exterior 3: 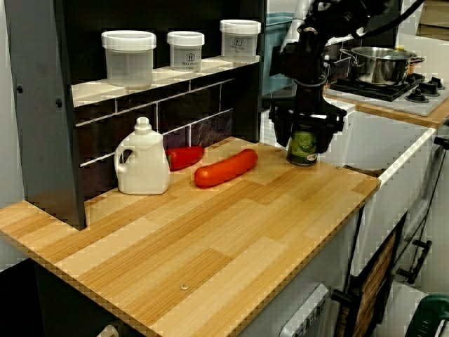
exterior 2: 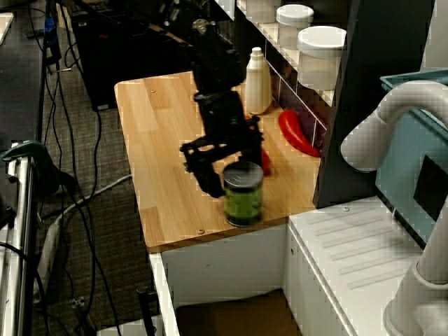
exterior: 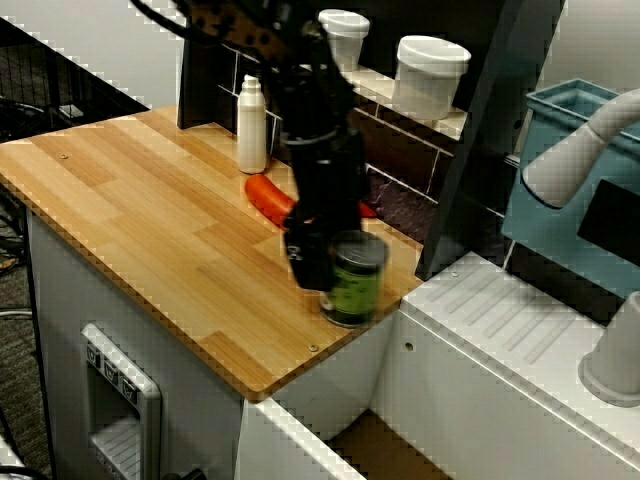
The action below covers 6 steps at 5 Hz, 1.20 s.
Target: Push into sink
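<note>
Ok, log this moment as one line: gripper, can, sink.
gripper: low, against can, open/shut unclear | can: upright near counter's sink-side corner | sink: nothing seen inside

Even indoor light falls from above; my arm (exterior: 320, 150) smears with motion blur, edges look jagged, and the wooden counter (exterior 3: 210, 232) shows soft glare

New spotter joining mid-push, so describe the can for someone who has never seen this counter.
Find the wooden countertop; at its corner nearest the sink stands the can, upright beside the black tool. It alone has a green label and dark lid.
</note>
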Each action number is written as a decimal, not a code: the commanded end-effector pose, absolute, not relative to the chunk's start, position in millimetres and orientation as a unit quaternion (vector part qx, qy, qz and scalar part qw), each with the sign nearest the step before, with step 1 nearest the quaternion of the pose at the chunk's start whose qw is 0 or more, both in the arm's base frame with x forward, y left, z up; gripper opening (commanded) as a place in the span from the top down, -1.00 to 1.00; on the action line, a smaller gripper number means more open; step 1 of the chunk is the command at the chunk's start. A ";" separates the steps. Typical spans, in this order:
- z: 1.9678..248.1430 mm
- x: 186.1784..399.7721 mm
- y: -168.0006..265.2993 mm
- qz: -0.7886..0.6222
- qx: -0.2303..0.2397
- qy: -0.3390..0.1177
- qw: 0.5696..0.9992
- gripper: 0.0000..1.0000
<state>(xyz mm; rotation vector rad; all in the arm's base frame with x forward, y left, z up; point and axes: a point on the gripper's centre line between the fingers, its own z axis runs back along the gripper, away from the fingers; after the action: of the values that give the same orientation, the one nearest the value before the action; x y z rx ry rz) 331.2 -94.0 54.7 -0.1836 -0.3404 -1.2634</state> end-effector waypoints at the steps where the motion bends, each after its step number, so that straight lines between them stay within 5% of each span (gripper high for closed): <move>1: 86.9 377.0 -159.4 -0.616 -0.073 -0.193 0.761 -1.00; 3: 90.6 398.0 -188.4 -0.622 -0.083 -0.189 0.755 -1.00; 6: 86.5 388.1 -180.6 -0.604 -0.105 -0.184 0.768 -1.00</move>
<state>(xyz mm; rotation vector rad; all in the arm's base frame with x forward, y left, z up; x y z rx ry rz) 385.8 -175.9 56.2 -0.2497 -0.3270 -1.3078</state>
